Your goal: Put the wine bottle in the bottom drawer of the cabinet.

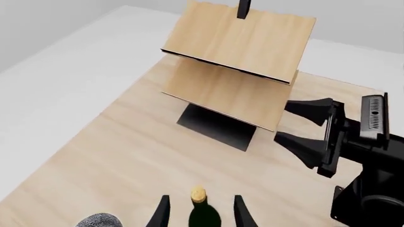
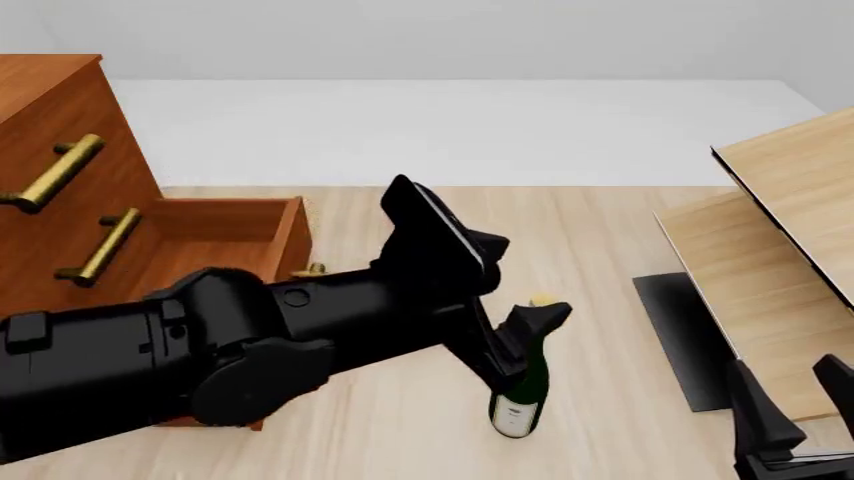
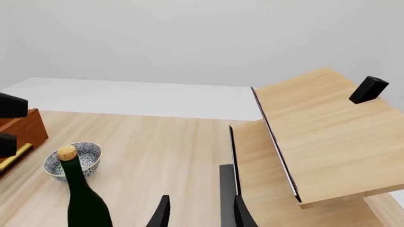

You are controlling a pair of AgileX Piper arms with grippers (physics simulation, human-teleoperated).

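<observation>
The dark-green wine bottle (image 2: 521, 385) stands upright on the table, its tan cork (image 1: 198, 193) on top. My left gripper (image 2: 525, 338) is open, with a finger on each side of the bottle's neck and a gap at both. In the left wrist view the bottle (image 1: 205, 218) sits between the fingers (image 1: 162, 213). The cabinet (image 2: 54, 170) is at the left, and its bottom drawer (image 2: 287, 235) is pulled out. My right gripper (image 2: 791, 398) is open and holds nothing at the near right, away from the bottle (image 3: 82, 201).
A pale wood piece of furniture (image 2: 787, 250) with a black panel (image 2: 681, 335) stands on the right. A speckled bowl (image 3: 73, 161) rests on the table beyond the bottle, toward the cabinet. My left arm (image 2: 200, 350) crosses the front of the drawer.
</observation>
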